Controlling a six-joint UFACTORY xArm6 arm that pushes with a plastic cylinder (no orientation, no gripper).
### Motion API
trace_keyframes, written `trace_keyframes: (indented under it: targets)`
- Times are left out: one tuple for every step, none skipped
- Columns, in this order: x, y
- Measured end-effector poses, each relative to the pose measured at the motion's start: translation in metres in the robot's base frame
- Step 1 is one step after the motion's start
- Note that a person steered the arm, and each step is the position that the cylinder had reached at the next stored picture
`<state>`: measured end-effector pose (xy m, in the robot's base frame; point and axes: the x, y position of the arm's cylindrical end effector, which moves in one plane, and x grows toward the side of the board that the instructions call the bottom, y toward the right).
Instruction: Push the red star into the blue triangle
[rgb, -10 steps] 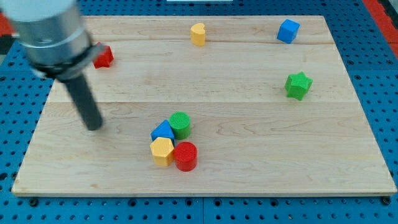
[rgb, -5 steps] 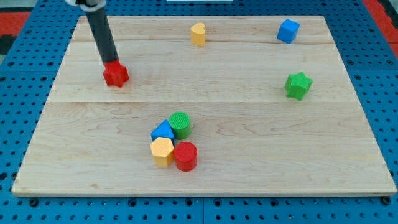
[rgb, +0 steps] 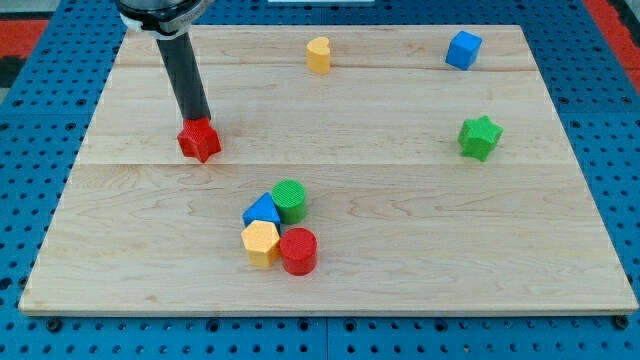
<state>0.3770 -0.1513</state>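
Bare board between red star (rgb: 200, 141) and blue triangle (rgb: 261, 210) (unobstructed).

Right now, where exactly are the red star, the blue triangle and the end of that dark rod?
red star block (rgb: 200, 141), camera view, on its top face.
blue triangle block (rgb: 261, 210), camera view, on its top face.
my tip (rgb: 197, 122), camera view, the rod's very end, at the star's upper edge.

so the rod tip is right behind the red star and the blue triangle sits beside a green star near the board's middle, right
Not quite. In the camera view my tip is at the red star, on its upper side, but the block touching the blue triangle is a green cylinder. The green star stands far off toward the view's right.
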Motion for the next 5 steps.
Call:
trace_keyframes:
  targets:
    - [0.003,0.0]
    - [0.01,0.005]
    - [0.019,-0.016]
    - [0.025,-0.03]
    - [0.044,0.023]
